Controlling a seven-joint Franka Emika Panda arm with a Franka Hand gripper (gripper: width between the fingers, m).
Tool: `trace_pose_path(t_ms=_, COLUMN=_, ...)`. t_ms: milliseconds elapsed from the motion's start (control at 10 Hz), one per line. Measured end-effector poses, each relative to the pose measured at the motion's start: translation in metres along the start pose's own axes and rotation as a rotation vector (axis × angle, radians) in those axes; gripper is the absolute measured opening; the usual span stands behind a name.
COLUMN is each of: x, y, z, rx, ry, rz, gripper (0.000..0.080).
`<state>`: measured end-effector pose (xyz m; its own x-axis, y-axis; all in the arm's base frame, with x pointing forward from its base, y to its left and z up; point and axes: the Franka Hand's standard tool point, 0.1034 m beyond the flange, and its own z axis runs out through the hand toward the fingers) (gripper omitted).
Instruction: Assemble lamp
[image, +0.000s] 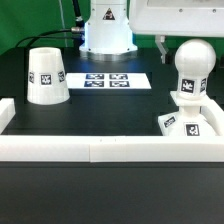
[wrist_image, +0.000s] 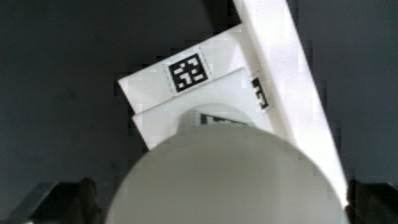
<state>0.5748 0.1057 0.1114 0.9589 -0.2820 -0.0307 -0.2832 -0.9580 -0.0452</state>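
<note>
The ball-shaped bulb (image: 191, 62) stands upright on the flat square base block (image: 181, 124), in the corner at the exterior view's right. My gripper (image: 190, 47) hangs over the ball, open, with one dark finger (image: 160, 45) off to each side and a gap between them. In the wrist view the bulb (wrist_image: 222, 175) fills the foreground with the base block (wrist_image: 187, 85) beyond it. The gripper (wrist_image: 222, 208) straddles the ball, its fingers (wrist_image: 66, 200) apart from it on both sides. The cone shade (image: 46, 76) stands alone at the exterior view's left.
White border walls (image: 100, 149) run along the front and both sides, and the base block sits against the wall (wrist_image: 285, 80) at the corner. The marker board (image: 113, 80) lies flat mid-table, in front of the arm's white pedestal (image: 106, 35).
</note>
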Motion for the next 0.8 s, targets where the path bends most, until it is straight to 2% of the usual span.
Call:
trace_pose_path(t_ms=500, x=-0.0011, y=-0.0029, z=0.0007, rx=0.002, ry=0.000, rz=-0.524, gripper=0.0698)
trace_pose_path(t_ms=800, x=-0.0013, y=-0.0020, z=0.0022, rx=-0.009, ry=-0.003, rz=-0.793, gripper=0.0698)
